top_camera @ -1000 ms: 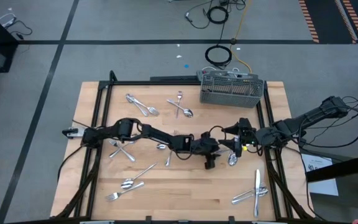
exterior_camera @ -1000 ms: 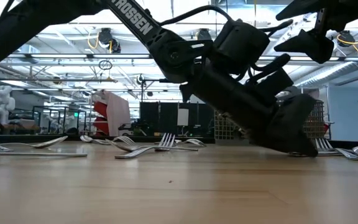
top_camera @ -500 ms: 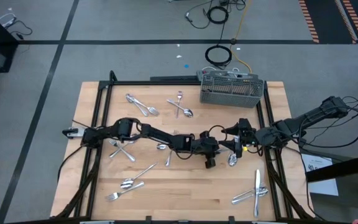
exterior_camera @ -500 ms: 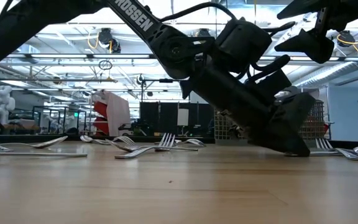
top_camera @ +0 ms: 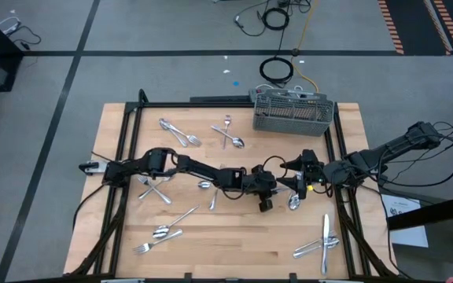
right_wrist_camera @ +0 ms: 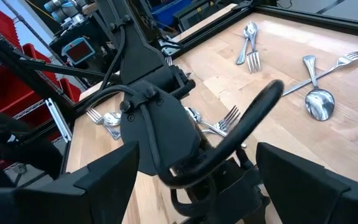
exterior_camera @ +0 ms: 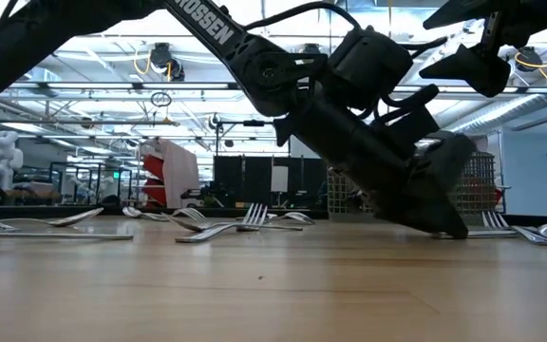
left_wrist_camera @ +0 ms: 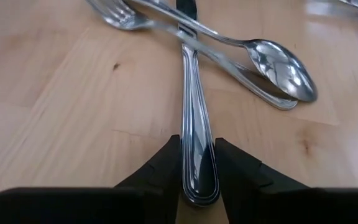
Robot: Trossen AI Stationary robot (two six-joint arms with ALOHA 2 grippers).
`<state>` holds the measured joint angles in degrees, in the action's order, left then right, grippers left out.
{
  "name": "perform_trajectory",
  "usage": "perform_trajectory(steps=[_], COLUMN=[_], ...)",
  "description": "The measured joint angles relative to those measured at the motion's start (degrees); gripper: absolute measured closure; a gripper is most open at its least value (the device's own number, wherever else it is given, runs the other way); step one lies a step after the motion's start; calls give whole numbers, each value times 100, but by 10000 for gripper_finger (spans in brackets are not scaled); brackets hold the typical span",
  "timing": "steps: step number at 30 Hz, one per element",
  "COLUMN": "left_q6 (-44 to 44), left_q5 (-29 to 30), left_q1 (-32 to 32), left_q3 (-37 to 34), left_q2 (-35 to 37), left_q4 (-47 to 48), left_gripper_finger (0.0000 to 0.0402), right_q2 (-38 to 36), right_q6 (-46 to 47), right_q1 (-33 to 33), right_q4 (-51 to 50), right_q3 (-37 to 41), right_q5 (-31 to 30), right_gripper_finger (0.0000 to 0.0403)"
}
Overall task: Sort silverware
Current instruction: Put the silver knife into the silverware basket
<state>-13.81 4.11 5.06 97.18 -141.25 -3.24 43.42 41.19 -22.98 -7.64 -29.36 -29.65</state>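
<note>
A: While both arms stretch low across the wooden table (top_camera: pixel 211 244), which one is working?

B: The left arm (top_camera: pixel 187 167) reaches from the left edge to the middle, its wrist pitched steeply down so the left gripper (top_camera: pixel 264 205) sits on the wood. The right arm (top_camera: pixel 384 157) comes in from the right edge, and the right gripper (top_camera: pixel 296 185) hangs above the table just beside the left one, fingers spread wide around nothing.

A: And the grey caddy (top_camera: pixel 292 112)?

B: At the far edge, right of centre. The silverware lies scattered around the table: far-left part, left side, near-left corner, near-right corner.

A: Is the left gripper gripping?

B: The high view hides that. The left wrist view shows its two fingers (left_wrist_camera: pixel 160 168) pinched on the end of a slim knife handle (left_wrist_camera: pixel 194 124) lying flat, with a spoon (left_wrist_camera: pixel 278 62) and a fork (left_wrist_camera: pixel 120 15) crossed over the far end. The low view shows the fingertips down at the table surface
</note>
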Motion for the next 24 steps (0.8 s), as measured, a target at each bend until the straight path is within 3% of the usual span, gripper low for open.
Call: perform_trajectory(steps=[13,24], left_q6=[-67,-58], left_q5=[-272,-815], left_q1=[7,-11], left_q3=[127,155], left_q2=[655,772], left_q4=[2472,3804], left_gripper_finger=[305,305], right_q2=[-4,-2], right_q6=[-77,-177], right_q1=[0,0], right_q4=[1,0], right_q3=[0,0], right_q5=[-4,-4], right_gripper_finger=[90,90])
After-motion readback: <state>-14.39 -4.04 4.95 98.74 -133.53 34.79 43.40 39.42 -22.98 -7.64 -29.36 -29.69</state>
